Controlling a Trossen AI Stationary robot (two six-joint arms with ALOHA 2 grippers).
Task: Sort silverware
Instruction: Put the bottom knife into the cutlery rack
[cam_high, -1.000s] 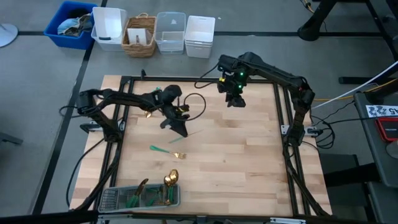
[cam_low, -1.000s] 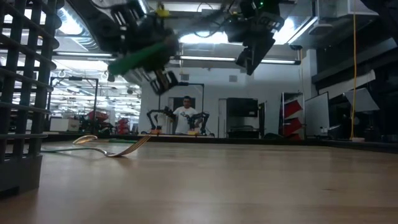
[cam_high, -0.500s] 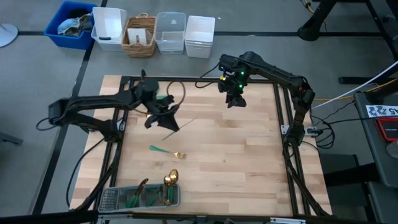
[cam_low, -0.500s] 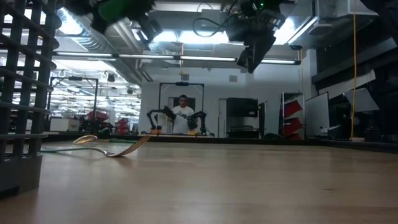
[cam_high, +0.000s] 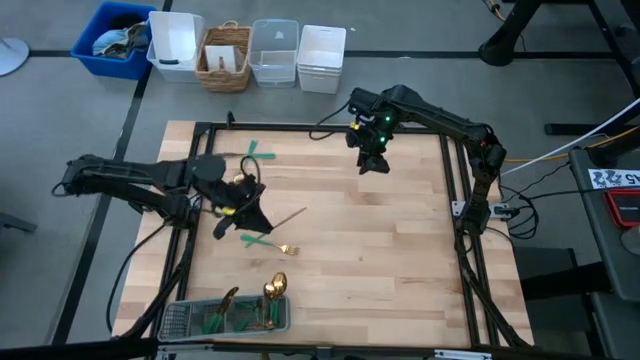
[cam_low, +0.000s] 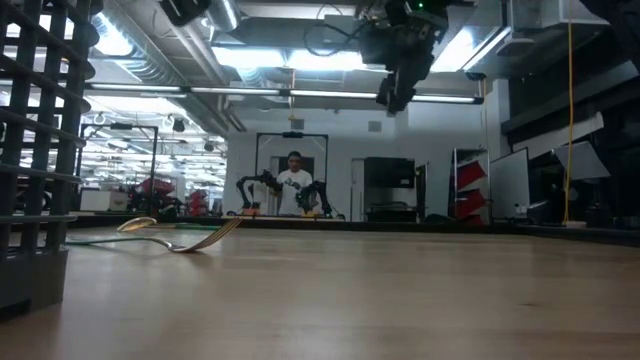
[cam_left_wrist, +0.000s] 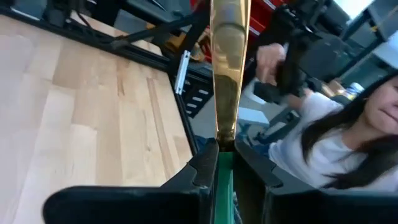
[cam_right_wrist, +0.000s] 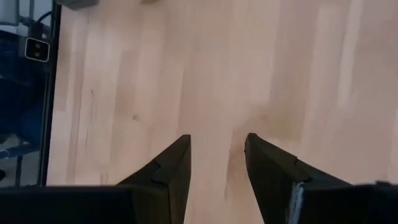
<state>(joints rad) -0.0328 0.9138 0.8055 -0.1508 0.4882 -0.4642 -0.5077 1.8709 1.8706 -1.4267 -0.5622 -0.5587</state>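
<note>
My left gripper (cam_high: 256, 224) hangs above the table's left half, shut on a piece of silverware (cam_high: 288, 217) whose gold head (cam_left_wrist: 229, 68) sticks out to one side of the fingers. One teal-handled, gold-headed piece (cam_high: 266, 243) lies flat on the wood just near of it, seen as a fork (cam_low: 180, 240) in the low view. More teal handles (cam_high: 258, 152) lie by the far edge. A grey mesh tray (cam_high: 180, 320) at the near left holds several pieces. My right gripper (cam_high: 368, 160) hovers open over bare wood (cam_right_wrist: 214, 93) toward the far edge. My left gripper pinches the slim teal handle (cam_left_wrist: 222, 177) of the piece between its two fingers, right where the gold part begins. The fingers stand across the piece, which sticks out to both sides of them. It is lifted clear of the table, about level, pointing toward the table's right.
A black frame rail (cam_high: 300, 128) rings the wooden top. Bins and a basket (cam_high: 225, 58) stand beyond the far edge. A person (cam_left_wrist: 348, 137) shows past the table in the left wrist view, another (cam_low: 293, 185) far back in the room. Bare wood fills the table's right half.
My left gripper has risen out of the low view and drawn back toward the table's left and near edges, turning as it went and carrying the gold-headed piece along. The fork on the wood has stayed put.
</note>
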